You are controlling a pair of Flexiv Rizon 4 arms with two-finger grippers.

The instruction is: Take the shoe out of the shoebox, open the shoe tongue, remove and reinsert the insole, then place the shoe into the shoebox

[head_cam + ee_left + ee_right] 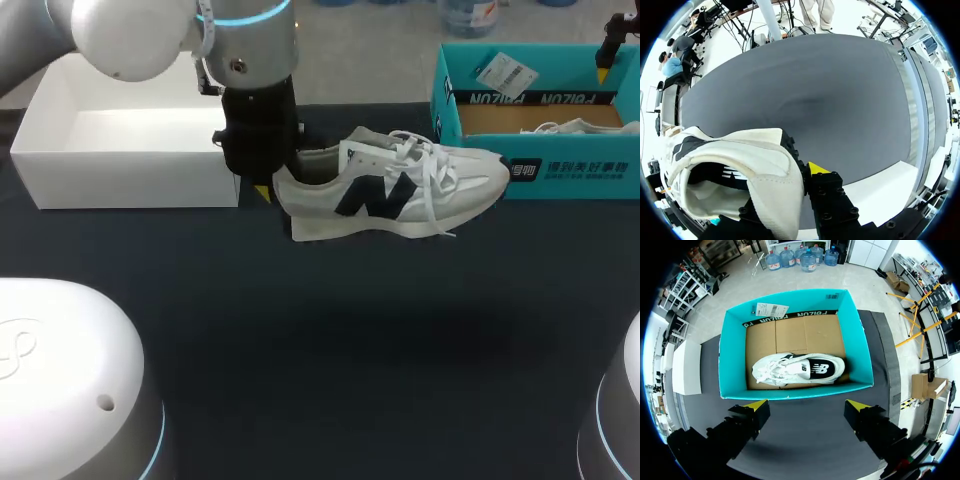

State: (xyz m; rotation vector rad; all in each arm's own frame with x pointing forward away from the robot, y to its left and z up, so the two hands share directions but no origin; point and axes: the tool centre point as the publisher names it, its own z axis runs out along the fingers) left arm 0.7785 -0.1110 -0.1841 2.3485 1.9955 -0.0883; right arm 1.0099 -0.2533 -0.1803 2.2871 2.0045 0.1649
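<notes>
Heel of white shoe (440,175) with dark side logo (375,195) pinched in left gripper (268,190), held clear of table (320,380) at upper centre; right gripper (806,405) spread wide over teal shoebox (735,360) at upper right, white print (565,170) on wall, paper tag (770,310) on rim, second shoe (797,369) inside

**Print on the shoe, the box and its tag**

You had a large dark letter emblem on the side of the white shoe (400,190), plain in the head view. The teal shoebox (447,110) carried a row of dark characters (585,169) along its front wall. A line of lettering (540,98) ran upside down on its inner flap, and your right wrist view showed that line too. A white tag (507,72) sat against the box's inner wall, its print too small for you to read. The second shoe (790,371), lying inside the box, showed a white logo on its dark insole (820,369).
</notes>
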